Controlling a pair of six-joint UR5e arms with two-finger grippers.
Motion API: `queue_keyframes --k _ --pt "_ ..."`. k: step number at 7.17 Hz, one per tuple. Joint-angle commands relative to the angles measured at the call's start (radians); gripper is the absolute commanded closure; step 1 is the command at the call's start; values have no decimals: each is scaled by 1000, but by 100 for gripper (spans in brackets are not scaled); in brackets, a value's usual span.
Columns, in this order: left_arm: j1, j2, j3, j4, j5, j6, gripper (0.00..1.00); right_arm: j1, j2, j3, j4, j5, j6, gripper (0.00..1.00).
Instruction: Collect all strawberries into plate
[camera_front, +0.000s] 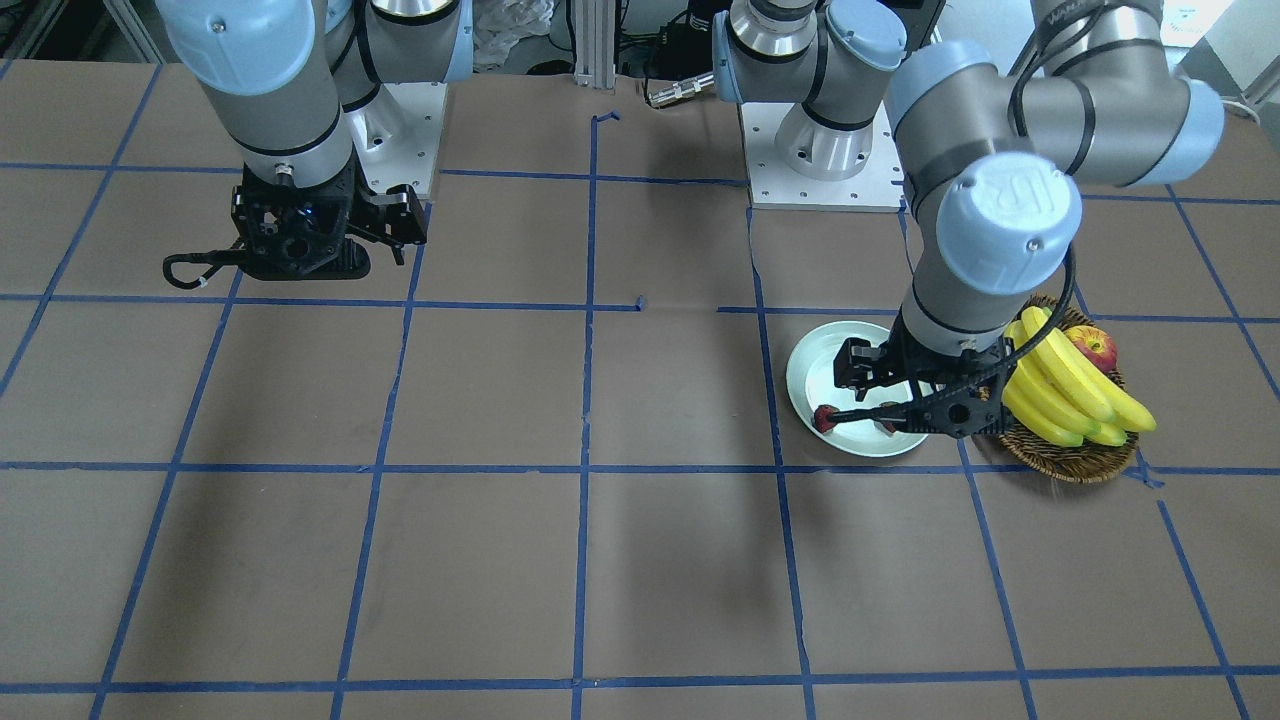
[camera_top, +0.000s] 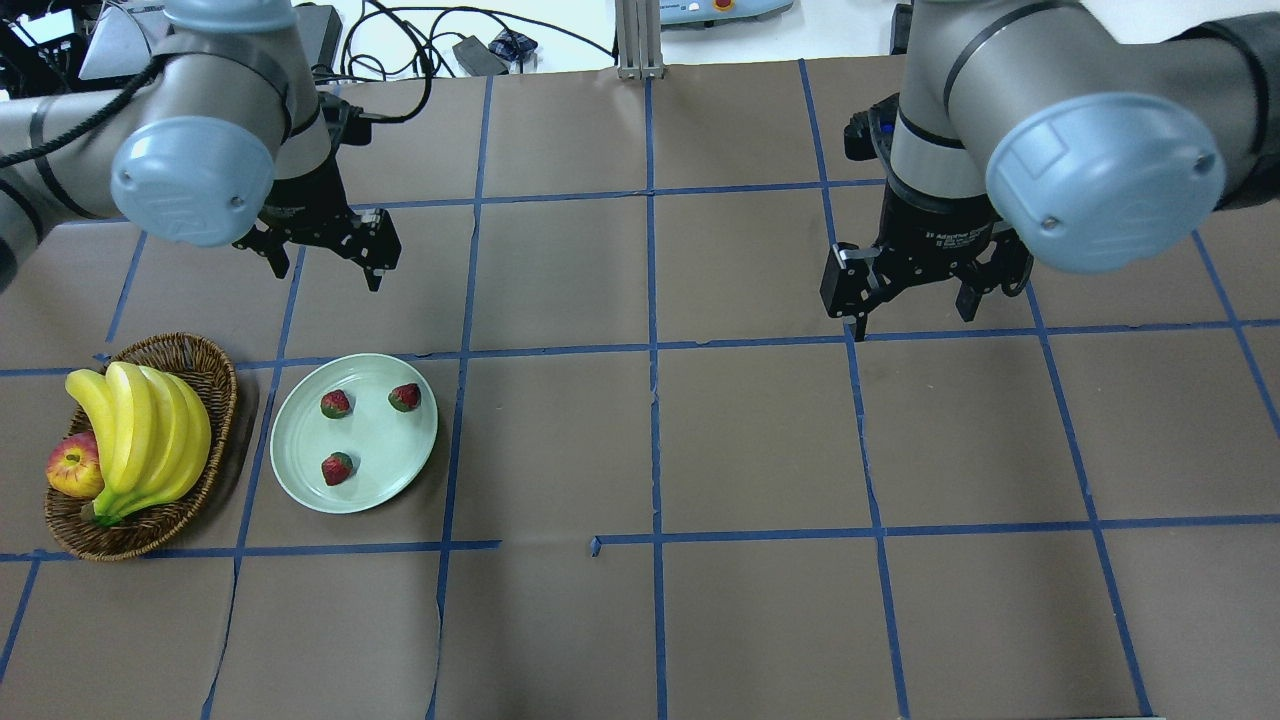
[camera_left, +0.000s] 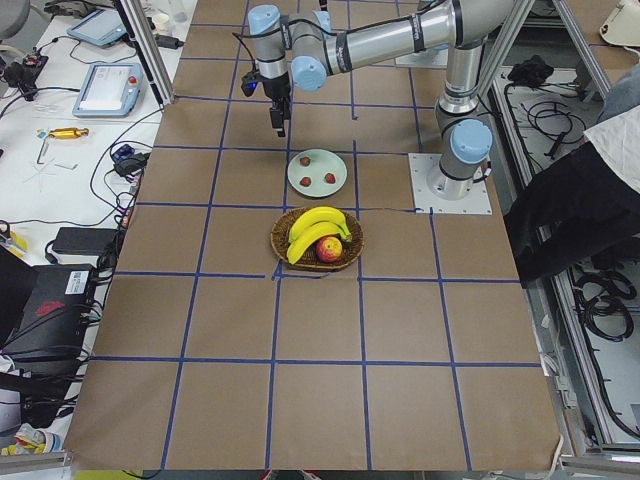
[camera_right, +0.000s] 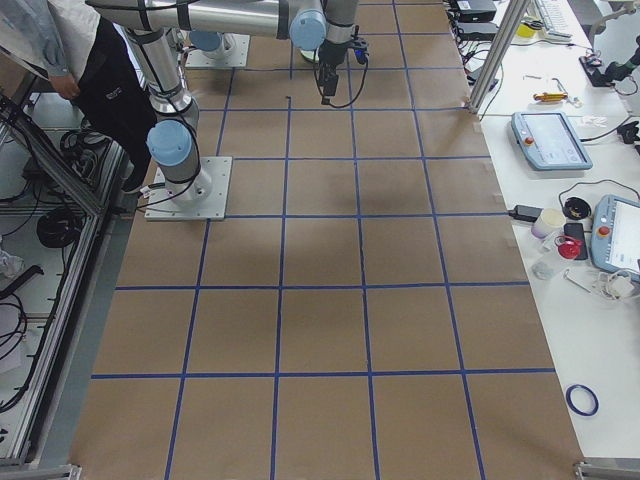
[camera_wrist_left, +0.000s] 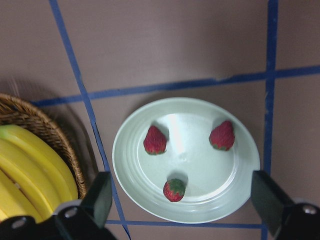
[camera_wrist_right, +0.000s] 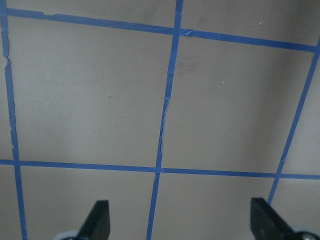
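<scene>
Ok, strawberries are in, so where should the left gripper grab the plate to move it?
Probably pinch the plate by its raised rim, on the side away from the basket, coming straight down with one finger inside and one outside. It lies flat and shallow, and that stretch of rim is bare of strawberries.
</scene>
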Motion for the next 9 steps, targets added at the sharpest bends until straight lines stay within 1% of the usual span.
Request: queue_keyframes --k 1,2,3,5,7,8,9 --pt "-52 65 61 -108 -57 -84 0 -2 -1 -74 72 0 6 0" --pt "-70 85 99 -248 -116 -86 0 -2 -1 -75 69 -2 9 0" --pt "-84 108 118 -300 -109 -86 0 -5 -4 -77 64 -3 8 0" --pt "-84 178 103 -303 -118 -66 0 -11 -19 -74 66 -2 -3 0" --pt "-66 209 81 -294 -120 46 0 -23 -19 -71 57 0 -16 0" --pt "-48 214 81 -290 -126 52 0 -54 -19 -71 48 12 -62 0" --pt "-35 223 83 -290 -126 89 0 -68 -19 -71 48 12 -66 0"
